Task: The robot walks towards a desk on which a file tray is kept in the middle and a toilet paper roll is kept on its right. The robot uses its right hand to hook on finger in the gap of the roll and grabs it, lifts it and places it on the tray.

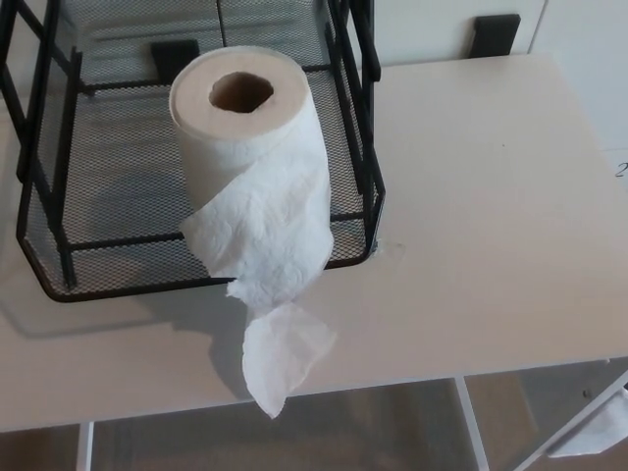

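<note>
1. Watch the tail: it hangs over the tray front rim, across the worktop and past its edge. A snag there could topple the roll.
2. The roll stands upright in the tray.
3. Neither robot hand shows, so you cannot tell its opening or hold, or place things by it.
</note>
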Robot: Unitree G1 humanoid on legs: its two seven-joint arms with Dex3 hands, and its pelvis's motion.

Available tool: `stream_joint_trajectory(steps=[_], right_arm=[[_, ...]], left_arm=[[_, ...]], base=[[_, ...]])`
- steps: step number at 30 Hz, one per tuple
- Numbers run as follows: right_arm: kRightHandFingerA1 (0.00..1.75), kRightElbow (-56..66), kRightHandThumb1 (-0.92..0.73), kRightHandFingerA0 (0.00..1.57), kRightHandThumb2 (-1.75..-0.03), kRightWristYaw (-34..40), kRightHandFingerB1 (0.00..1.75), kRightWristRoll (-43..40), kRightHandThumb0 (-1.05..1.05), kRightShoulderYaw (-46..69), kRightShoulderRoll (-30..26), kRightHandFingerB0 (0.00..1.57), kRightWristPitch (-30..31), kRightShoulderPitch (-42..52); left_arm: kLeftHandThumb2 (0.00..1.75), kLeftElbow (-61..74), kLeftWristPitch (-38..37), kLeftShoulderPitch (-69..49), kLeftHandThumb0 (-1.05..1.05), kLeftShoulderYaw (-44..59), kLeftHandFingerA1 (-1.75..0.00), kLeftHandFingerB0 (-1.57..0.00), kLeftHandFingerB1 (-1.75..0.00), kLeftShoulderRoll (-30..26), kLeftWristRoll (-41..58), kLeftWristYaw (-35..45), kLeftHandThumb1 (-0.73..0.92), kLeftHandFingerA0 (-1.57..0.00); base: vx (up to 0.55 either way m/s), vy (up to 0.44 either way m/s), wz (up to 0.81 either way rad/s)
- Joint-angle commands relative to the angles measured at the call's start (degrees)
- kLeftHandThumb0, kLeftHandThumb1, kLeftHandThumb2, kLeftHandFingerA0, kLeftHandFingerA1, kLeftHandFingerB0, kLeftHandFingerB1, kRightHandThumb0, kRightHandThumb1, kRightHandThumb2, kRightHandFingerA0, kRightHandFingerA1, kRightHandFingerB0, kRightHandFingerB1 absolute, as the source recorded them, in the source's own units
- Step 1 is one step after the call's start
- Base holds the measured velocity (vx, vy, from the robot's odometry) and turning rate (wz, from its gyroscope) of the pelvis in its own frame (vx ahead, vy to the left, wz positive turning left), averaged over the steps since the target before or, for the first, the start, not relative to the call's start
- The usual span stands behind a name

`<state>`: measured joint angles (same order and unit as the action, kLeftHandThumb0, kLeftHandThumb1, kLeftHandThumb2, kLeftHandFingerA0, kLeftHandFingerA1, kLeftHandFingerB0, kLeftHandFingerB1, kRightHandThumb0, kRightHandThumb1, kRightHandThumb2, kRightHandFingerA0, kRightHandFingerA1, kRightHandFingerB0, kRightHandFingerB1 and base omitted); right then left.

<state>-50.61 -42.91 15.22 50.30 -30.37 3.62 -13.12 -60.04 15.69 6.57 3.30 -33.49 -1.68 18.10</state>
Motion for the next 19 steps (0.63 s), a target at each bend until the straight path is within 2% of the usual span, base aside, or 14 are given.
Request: stream_joint_trajectory(steps=[1, 2, 3, 4, 6, 7, 8, 9, 11, 12, 13, 14, 15, 19], right_arm=[[1.12, -16.6, -0.41, 0.21, -0.53, 27.7, 0.67, -15.2, -0.51, 10.9, 5.2, 0.19, -0.1, 4.9], [1.12, -16.8, -0.41, 0.21, -0.53, 27.7, 0.67, -15.2, -0.51, 11.0, 5.1, 0.19, -0.2, 4.8], [1.10, -16.7, -0.35, 0.24, -0.51, 27.1, 0.65, -15.1, -0.50, 10.8, 5.3, 0.32, 0.4, 4.8], [0.88, -16.5, -0.24, 0.36, -0.61, 26.1, 0.64, -14.6, -0.52, 10.2, 5.3, 0.36, 0.8, 5.1], [0.86, -16.6, -0.25, 0.41, -0.60, 23.8, 0.59, -13.3, -0.47, 8.4, 4.8, 0.36, 1.8, 5.5], [0.85, -16.9, -0.23, 0.41, -0.58, 22.9, 0.56, -13.2, -0.43, 8.0, 4.3, 0.39, 2.7, 5.3], [0.85, -17.3, -0.23, 0.41, -0.58, 23.0, 0.56, -13.5, -0.43, 8.0, 4.1, 0.39, 3.1, 5.2], [0.91, -18.1, -0.32, 0.41, -0.50, 21.3, 0.52, -11.0, -0.46, 5.1, 3.0, 0.39, 2.8, 5.5], [0.82, -18.9, -0.27, 0.48, -0.62, 19.6, 0.53, -9.9, -0.48, 2.8, 1.9, 0.40, 3.0, 5.8], [0.85, -19.3, -0.34, 0.44, -0.51, 19.2, 0.49, -8.8, -0.49, 0.9, 1.6, 0.42, 2.1, 6.1], [0.85, -19.5, -0.34, 0.44, -0.51, 19.3, 0.49, -9.0, -0.49, 0.4, 1.5, 0.42, 1.9, 6.1], [0.78, -19.9, -0.28, 0.40, -0.65, 18.1, 0.55, -8.3, -0.59, -1.5, 1.0, 0.35, 1.4, 6.5], [0.81, -20.2, -0.34, 0.41, -0.51, 18.9, 0.51, -8.0, -0.59, -2.7, 1.0, 0.40, 1.0, 6.6], [0.76, -21.4, -0.27, 0.36, -0.62, 18.7, 0.51, -9.7, -0.61, -5.1, 0.3, 0.35, 0.3, 7.0]], left_arm=[[1.11, -4.0, -7.8, -0.5, -1.04, 2.0, -0.65, -0.03, -0.47, -1.1, 0.7, 0.4, 0.70, -0.10], [1.11, -4.0, -7.8, -0.5, -1.04, 2.0, -0.65, -0.03, -0.47, -1.1, 0.7, 0.4, 0.70, -0.10], [0.73, -4.0, -8.3, -0.5, -1.05, 2.1, -0.66, 0.00, -0.52, -1.2, 0.9, 1.0, 0.92, 0.00], [0.75, -3.6, -8.2, -0.6, -1.05, 2.0, -0.68, 0.00, -0.54, -1.2, 0.9, 1.1, 0.92, 0.00], [0.72, -2.7, -7.8, -0.9, -1.05, 1.9, -0.63, 0.00, -0.52, -1.4, 1.1, 2.3, 0.92, 0.00], [1.10, -3.2, -7.6, -0.5, -1.05, 2.1, -0.66, -0.03, -0.45, -1.1, 1.2, 2.0, 0.71, -0.11], [1.10, -3.6, -7.4, -0.2, -1.05, 2.1, -0.66, -0.03, -0.45, -1.0, 1.2, 1.7, 0.71, -0.11], [0.71, -3.4, -7.5, -0.4, -1.05, 2.4, -0.69, 0.00, -0.53, -1.0, 1.4, 2.0, 0.92, 0.00], [0.73, -3.2, -7.6, -0.7, -1.04, 2.5, -0.65, 0.00, -0.52, -0.9, 1.4, 1.8, 0.92, 0.00], [1.12, -3.7, -8.5, -0.6, -1.04, 2.2, -0.57, -0.01, -0.43, -1.0, 1.0, 2.1, 0.72, -0.06], [1.12, -3.9, -8.8, -0.6, -1.04, 2.2, -0.57, -0.01, -0.43, -1.0, 0.9, 2.2, 0.72, -0.06], [0.72, -4.8, -9.7, -0.3, -1.05, 2.3, -0.65, 0.00, -0.52, -0.9, 0.7, 1.6, 0.92, 0.00], [0.70, -5.2, -9.0, 0.0, -1.05, 2.9, -0.70, 0.00, -0.54, -0.8, 1.2, 1.6, 0.92, -0.01], [0.71, -4.9, -8.5, -0.2, -1.05, 3.4, -0.69, -0.01, -0.53, -0.6, 1.2, 1.7, 0.92, 0.00]], base=[[0.00, 0.000, 0.00], [0.00, 0.000, 0.00], [0.00, 0.000, 0.00], [0.00, 0.000, 0.00], [0.00, 0.000, 0.00], [0.00, 0.000, 0.00], [0.00, 0.000, 0.00], [0.00, 0.000, 0.00], [0.00, 0.000, 0.00], [0.00, 0.000, 0.00], [0.00, 0.000, 0.00], [0.00, 0.000, 0.00], [0.00, 0.000, 0.00], [0.00, 0.000, 0.00]])
